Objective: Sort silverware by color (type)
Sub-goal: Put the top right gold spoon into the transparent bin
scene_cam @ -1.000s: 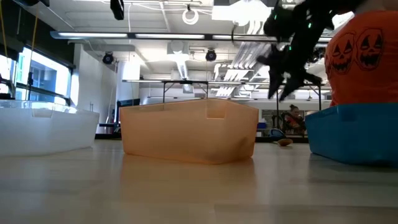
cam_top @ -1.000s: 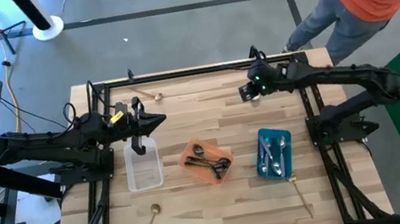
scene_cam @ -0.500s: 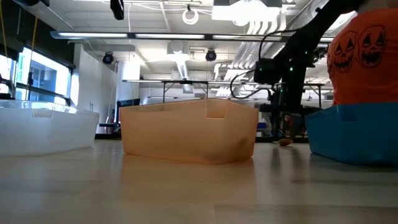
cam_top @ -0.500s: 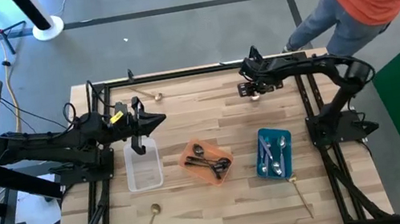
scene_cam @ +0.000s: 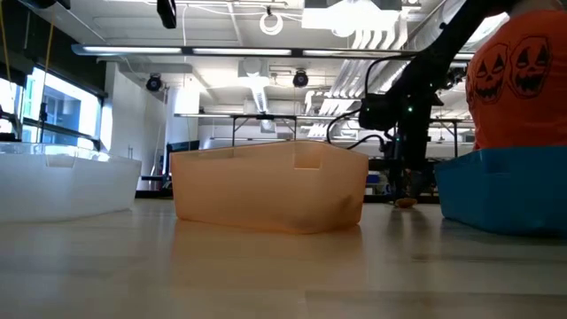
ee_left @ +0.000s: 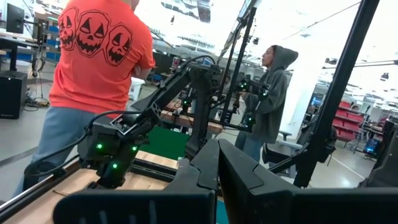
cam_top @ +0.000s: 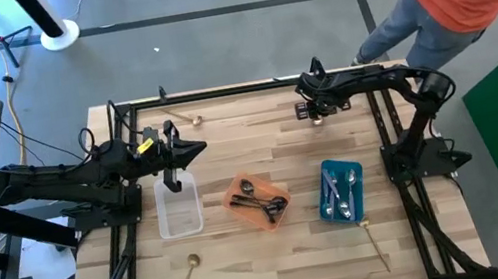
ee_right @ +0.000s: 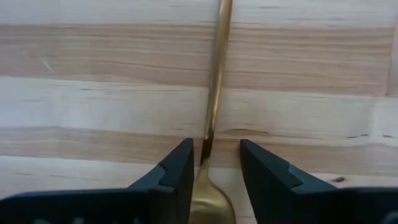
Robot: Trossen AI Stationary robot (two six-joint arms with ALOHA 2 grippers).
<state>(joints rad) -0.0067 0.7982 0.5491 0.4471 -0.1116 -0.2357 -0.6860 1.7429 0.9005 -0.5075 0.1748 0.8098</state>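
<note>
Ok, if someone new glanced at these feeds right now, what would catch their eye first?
Probably the right gripper down at the table's far right, its jaws straddling a gold spoon lying on the wood. Next, the three trays in a row mid-table: clear, orange holding dark spoons, blue holding silver ones. The left gripper waits shut above the clear tray's far end.

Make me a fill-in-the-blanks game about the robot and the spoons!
1. The right hand is down at the table with its fingers on either side of a spoon colored ____.
2. The black spoons lie in the ____ tray.
3. The silver spoons lie in the ____ tray.
4. The left hand, shut, is above the ____ tray.

Missing words: gold; orange; blue; clear
</note>
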